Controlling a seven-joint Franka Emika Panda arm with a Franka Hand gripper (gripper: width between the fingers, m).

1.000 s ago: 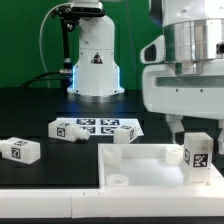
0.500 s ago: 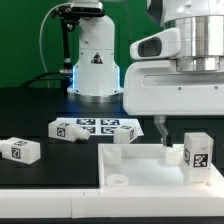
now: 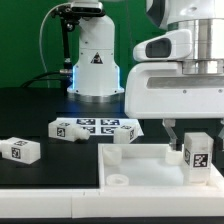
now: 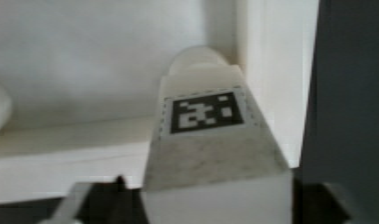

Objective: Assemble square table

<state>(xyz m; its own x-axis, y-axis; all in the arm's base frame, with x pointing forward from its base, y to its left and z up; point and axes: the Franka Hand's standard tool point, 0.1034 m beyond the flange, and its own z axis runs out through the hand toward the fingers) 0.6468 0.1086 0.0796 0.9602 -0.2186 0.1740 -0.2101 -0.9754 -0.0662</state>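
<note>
At the near corner of the square table top (image 3: 150, 175), toward the exterior view's right, a white leg (image 3: 197, 153) stood upright just inside the raised rim. Its side carried a black-and-white square tag (image 3: 198, 154) whose pattern held no readable letters. The wrist view showed this leg (image 4: 212, 140) close up, tag facing the camera. The gripper (image 3: 194, 134) hung over the leg with a dark finger (image 4: 97, 203) on either side of it. Whether the fingers pressed the leg or stood just clear of it could not be told. A round socket (image 3: 117, 181) sat in the top's near left corner. A second leg (image 3: 20, 150), also tagged, lay on its side well apart, toward the exterior view's left. Between the two, the marker board (image 3: 95, 127) lay flat with its row of tags. All of it rested on a black table (image 3: 40, 115). Behind stood the arm's white base (image 3: 95, 60), bearing a black triangle sign (image 3: 97, 57), with a blue glow at its foot.
</note>
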